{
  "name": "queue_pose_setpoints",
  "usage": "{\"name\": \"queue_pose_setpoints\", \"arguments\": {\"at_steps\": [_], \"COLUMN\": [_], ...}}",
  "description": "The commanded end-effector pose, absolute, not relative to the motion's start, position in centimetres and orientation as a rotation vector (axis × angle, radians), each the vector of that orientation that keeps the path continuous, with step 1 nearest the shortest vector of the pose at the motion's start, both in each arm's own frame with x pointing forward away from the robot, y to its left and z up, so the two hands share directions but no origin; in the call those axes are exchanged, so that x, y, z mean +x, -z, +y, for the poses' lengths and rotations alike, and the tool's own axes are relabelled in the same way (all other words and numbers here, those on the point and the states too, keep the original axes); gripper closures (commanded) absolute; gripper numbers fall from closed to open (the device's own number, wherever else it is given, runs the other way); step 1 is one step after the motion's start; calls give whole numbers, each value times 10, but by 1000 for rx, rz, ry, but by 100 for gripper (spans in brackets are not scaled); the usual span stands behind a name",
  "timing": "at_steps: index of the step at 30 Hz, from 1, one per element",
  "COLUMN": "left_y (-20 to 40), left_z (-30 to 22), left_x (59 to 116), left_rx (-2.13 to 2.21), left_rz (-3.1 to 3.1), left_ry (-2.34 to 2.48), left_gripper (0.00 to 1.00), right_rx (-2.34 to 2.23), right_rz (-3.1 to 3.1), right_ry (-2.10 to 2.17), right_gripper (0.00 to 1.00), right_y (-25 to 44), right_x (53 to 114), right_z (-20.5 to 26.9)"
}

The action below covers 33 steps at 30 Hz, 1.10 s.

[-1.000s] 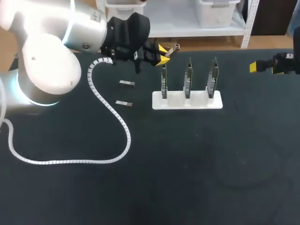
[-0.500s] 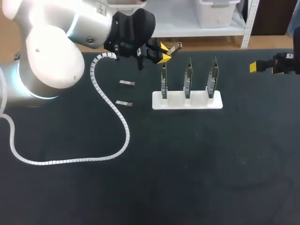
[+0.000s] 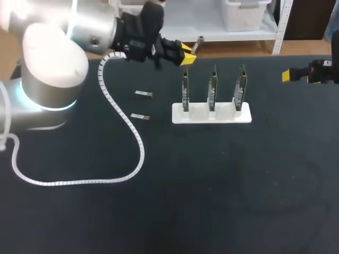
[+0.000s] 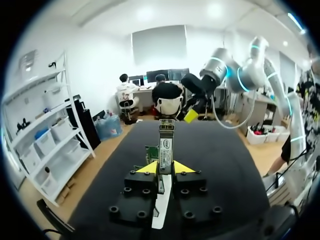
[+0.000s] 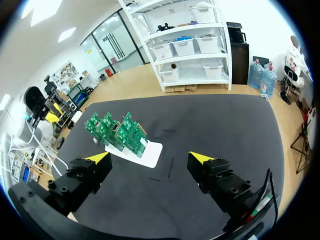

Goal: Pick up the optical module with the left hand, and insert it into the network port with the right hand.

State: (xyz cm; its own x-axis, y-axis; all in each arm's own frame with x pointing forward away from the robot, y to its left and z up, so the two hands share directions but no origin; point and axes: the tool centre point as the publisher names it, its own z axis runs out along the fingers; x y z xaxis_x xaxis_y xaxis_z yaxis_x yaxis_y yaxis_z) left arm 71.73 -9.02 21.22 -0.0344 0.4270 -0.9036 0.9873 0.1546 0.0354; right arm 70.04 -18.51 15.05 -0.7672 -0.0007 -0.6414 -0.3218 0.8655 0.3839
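Dark matting covers the table [image 3: 222,185]. Above its far edge, left of centre, the optical module [image 3: 196,46] is clamped between the yellow tips of the left gripper [image 3: 184,54]. Its free end sticks up and away from the fingers. The right gripper [image 3: 288,75] hangs well apart at the far right, fingers spread wide and holding nothing. Between the two stands the white holder [image 3: 225,115] with three green cards [image 3: 213,87] on edge. The handover, I judge, needs the right arm to come leftward and take that protruding end. Two spare modules [image 3: 143,94] lie left of the holder.
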Motion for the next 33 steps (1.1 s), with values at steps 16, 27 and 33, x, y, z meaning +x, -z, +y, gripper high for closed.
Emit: {"name": "queue_pose_setpoints", "arguments": {"at_steps": [16,27,33], "left_y": [-190,-177,-180], "left_z": [-90,-92,-87], "left_x": [727,733,734], "left_rx": [1217,1246,1261], "left_rz": [1259,1321,1319], "left_ry": [1167,1219,1213], "left_gripper": [100,100,100], "right_rx": [-230,-230,-230], "right_rz": [2376,2376,2376], "right_ry": [-633,-633,-633], "right_gripper": [0,0,0], "right_y": [-151,-151,-151], "right_x": [699,699,699], "right_z": [-185,-185,-185]}}
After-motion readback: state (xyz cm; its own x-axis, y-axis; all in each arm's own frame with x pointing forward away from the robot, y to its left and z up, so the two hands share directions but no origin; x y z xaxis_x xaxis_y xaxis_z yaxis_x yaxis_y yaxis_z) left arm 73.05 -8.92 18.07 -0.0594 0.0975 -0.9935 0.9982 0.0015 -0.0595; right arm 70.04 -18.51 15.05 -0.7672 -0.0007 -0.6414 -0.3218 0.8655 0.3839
